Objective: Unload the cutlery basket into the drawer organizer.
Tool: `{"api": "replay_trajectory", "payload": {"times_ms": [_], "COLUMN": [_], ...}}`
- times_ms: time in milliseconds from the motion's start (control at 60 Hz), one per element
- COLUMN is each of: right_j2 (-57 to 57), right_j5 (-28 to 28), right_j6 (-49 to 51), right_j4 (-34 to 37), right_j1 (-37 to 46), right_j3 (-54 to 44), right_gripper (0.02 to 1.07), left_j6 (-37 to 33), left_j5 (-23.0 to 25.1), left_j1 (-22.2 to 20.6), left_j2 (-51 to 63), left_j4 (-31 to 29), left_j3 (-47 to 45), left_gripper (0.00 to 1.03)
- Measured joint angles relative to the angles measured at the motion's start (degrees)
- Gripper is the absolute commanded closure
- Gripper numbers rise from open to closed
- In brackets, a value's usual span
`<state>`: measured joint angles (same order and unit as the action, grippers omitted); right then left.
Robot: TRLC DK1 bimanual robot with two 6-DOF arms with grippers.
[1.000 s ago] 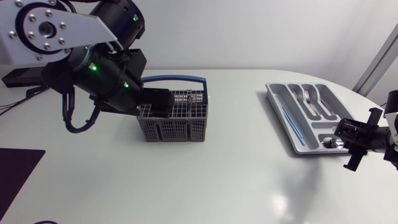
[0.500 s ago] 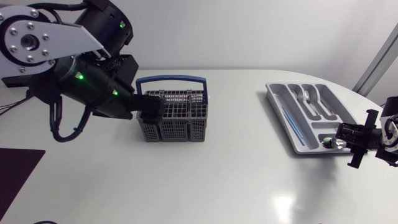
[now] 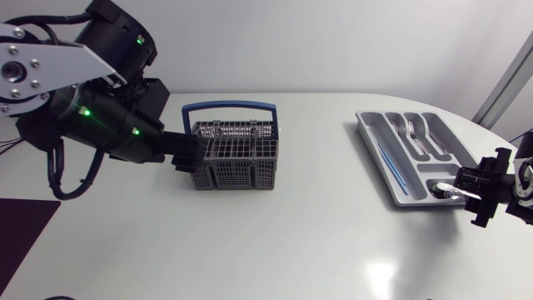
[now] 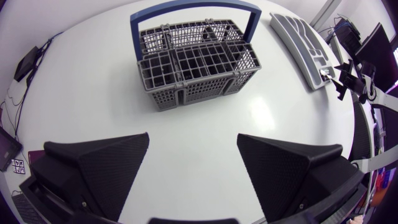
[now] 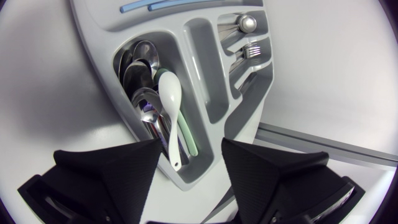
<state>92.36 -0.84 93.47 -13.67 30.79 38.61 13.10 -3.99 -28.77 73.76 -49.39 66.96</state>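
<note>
On your left, the left arm had pulled back over the last second: its gripper, which a moment earlier hung above the near-left cells of the basket, now stood just beside the left wall of the basket, released, with both fingers wide apart and nothing between them. The basket itself had not moved; it sat upright a little left of the middle of the bench, its blue handle up, and in the left wrist view I could see no cutlery in its cells, though the deep ones were dark. I judge from this that the unloading was finished or very nearly. Further right, well apart from the basket, the organizer lay at an angle, holding forks, metal spoons and a white spoon on top of them. Your right gripper had drifted only slightly outward and hovered at the near end of the organizer, also released and carrying nothing. The bench was white and glossy, with a soft glare near its front; the room gave nothing to note.
</note>
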Motion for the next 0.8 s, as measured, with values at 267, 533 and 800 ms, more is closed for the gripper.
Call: {"api": "replay_trajectory", "payload": {"times_ms": [267,533,800], "right_j2": [-9.6,-18.8,-28.3], "right_j5": [-2.1,-3.8,-5.0], "right_j6": [-4.0,-15.6,-32.1], "right_j4": [4.3,14.0,21.3], "right_j1": [-0.2,-5.0,-13.1], "right_j3": [-1.3,-1.3,-1.4], "right_gripper": [0.06,0.06,0.06], "left_j6": [-1.8,-3.3,-5.9], "left_j5": [0.0,0.0,0.0], "left_j1": [2.8,4.7,7.4], "left_j2": [-3.4,-6.9,-11.6], "left_j4": [0.4,0.4,0.4], "left_j3": [-2.4,-5.3,-8.3], "left_gripper": [0.04,0.04,0.04]}}
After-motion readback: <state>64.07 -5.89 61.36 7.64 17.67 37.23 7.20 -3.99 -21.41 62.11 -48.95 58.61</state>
